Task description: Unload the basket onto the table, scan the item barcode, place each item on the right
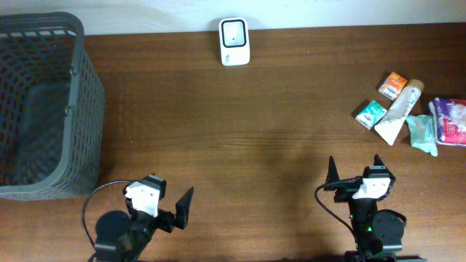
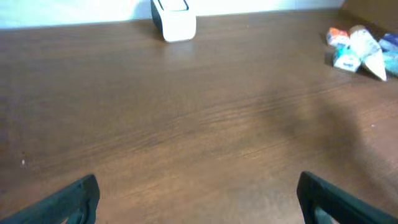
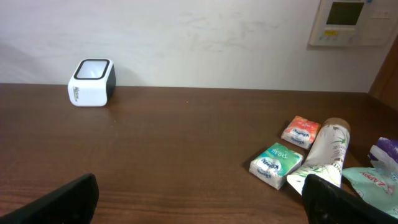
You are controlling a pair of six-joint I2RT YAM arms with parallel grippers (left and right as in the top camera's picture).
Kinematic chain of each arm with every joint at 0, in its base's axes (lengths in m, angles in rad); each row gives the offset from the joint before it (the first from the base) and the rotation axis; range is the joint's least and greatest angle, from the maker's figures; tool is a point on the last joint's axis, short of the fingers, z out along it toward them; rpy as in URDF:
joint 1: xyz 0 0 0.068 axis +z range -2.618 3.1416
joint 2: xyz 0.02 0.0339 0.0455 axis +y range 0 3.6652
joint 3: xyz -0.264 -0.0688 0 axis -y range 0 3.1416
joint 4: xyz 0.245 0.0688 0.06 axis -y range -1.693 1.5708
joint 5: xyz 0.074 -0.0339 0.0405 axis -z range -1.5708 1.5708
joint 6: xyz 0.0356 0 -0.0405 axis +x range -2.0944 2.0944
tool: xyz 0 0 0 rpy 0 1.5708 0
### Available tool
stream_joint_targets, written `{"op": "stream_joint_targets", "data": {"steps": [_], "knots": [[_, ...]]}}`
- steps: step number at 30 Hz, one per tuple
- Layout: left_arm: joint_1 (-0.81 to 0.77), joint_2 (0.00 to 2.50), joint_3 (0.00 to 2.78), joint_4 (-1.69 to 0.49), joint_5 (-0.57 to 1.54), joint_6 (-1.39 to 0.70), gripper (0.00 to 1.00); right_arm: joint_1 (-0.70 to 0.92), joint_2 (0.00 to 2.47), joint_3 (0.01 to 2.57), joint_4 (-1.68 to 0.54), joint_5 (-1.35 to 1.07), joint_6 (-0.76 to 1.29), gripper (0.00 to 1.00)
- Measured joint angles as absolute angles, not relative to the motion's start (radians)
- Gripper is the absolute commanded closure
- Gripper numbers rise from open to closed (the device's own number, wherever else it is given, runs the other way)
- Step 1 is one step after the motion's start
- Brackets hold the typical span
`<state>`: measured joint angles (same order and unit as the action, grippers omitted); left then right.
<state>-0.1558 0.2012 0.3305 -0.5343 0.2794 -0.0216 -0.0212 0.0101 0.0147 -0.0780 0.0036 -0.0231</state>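
Near edge. My left gripper point(image 2: 198, 183) sits well above the bare table point(image 1: 240, 131), fingers spread wide with nothing between them. My right gripper point(image 3: 200, 183) is the same: fingers wide apart, holding nothing, pointing toward the far edge.

Mid table, left. A grey mesh basket point(image 1: 73, 109) stands upright at the left end, just ahead of the left gripper.

Mid table, right. The items lie in a loose cluster ahead and to the right of the right gripper, well apart from it.
- Nearest are a green packet point(image 1: 370, 113) and a teal pouch point(image 1: 422, 132).
- Between them a white tube point(image 1: 400, 109) lies flat, crimped end toward me, cap end away.
- An orange packet point(image 1: 393, 85) lies beyond the green one, just beside the tube's cap end.
- A purple pack point(image 1: 451, 120) lies at the right, partly cut off by the frame, against the pouch.
- Barcodes are too small to tell.

Far edge. The white scanner point(image 1: 234, 41) stands near the middle by the wall with its dark window facing up, well apart from the items and both grippers.

Beyond it, in the right wrist view, a panel point(image 3: 345, 22) hangs on the wall.
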Motion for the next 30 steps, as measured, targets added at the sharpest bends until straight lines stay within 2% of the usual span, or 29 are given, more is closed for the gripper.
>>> {"op": "stream_joint_targets", "data": {"steps": [3, 7, 22, 30], "knots": [[-0.119, 0.079, 0.149, -0.244, 0.268, -0.019, 0.01, -0.021, 0.01, 0.015, -0.079, 0.004, -0.023, 0.01], [-0.048, 0.015, 0.03, -0.046, 0.262, -0.019, 0.01, -0.021, 0.01, 0.015, -0.078, 0.004, -0.023, 0.01], [0.043, 0.015, 0.017, -0.08, 0.042, -0.064, 0.01, -0.021, 0.01, 0.015, -0.078, 0.004, -0.023, 0.01], [0.046, 0.015, 0.017, -0.082, 0.021, -0.044, 0.01, -0.021, 0.01, 0.015, -0.078, 0.004, -0.024, 0.01]]}}
